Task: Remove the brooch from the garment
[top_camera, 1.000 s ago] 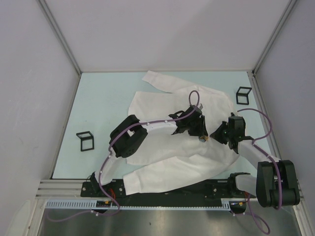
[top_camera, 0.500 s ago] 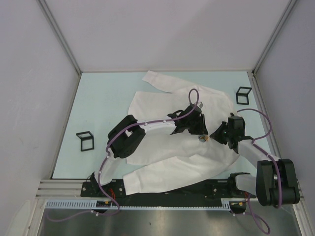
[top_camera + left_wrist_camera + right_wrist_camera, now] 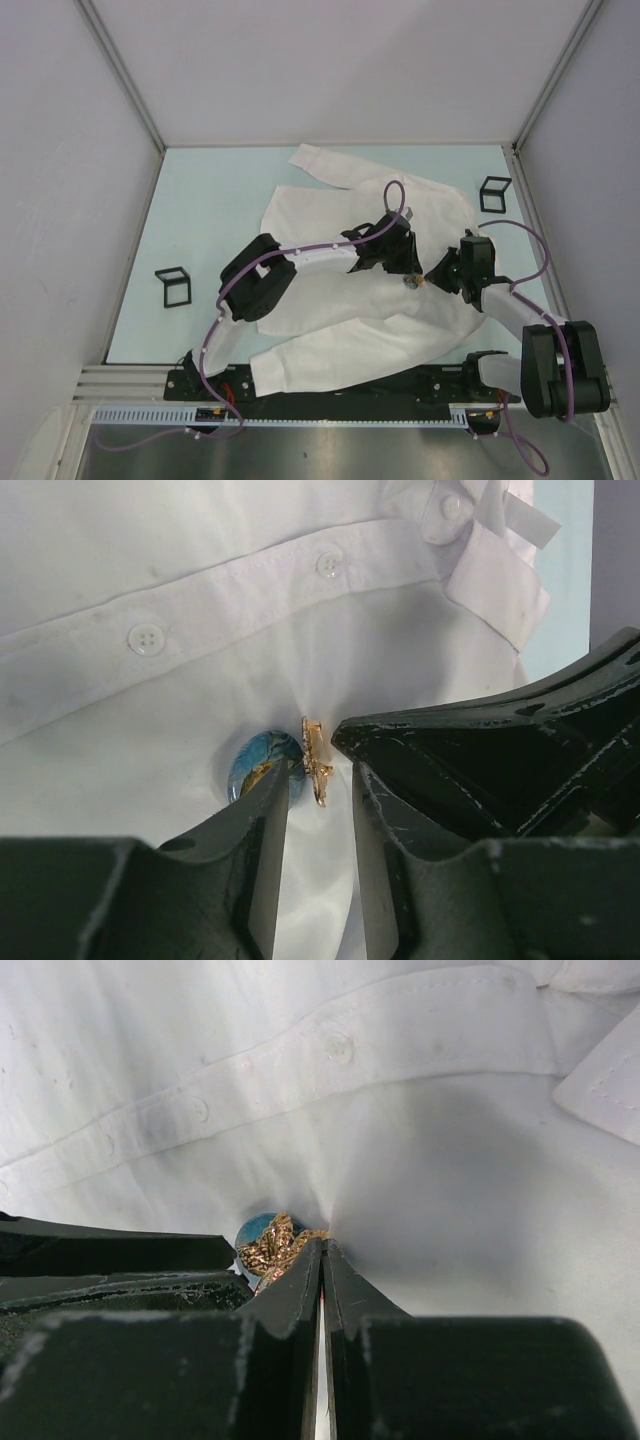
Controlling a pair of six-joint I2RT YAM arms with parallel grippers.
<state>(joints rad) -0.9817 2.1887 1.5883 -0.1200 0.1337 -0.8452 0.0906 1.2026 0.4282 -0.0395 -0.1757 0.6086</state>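
The garment (image 3: pixel 330 300), a big white shirt, lies spread on the teal table. The brooch (image 3: pixel 262 766) is a round blue disc with a gold ornament (image 3: pixel 316 760), pinned below the button placket; it also shows as the brooch (image 3: pixel 268 1242) and as a small speck, the brooch (image 3: pixel 411 282). My left gripper (image 3: pixel 318 780) is open, its fingertips on either side of the gold ornament, with bare cloth between the fingers. My right gripper (image 3: pixel 322 1250) is shut on puckered cloth right beside the brooch. From above, left gripper (image 3: pixel 400 268) and right gripper (image 3: pixel 431 276) meet at the brooch.
Two black wire-frame cubes stand on the table, one cube (image 3: pixel 172 286) at the left and one cube (image 3: pixel 494 193) at the back right. White walls and metal posts ring the table. The right gripper's black body (image 3: pixel 500 770) crowds the left gripper's right side.
The left gripper's jaws have narrowed a little around the gold ornament. Both arms have barely shifted; the right gripper stays shut on the cloth.
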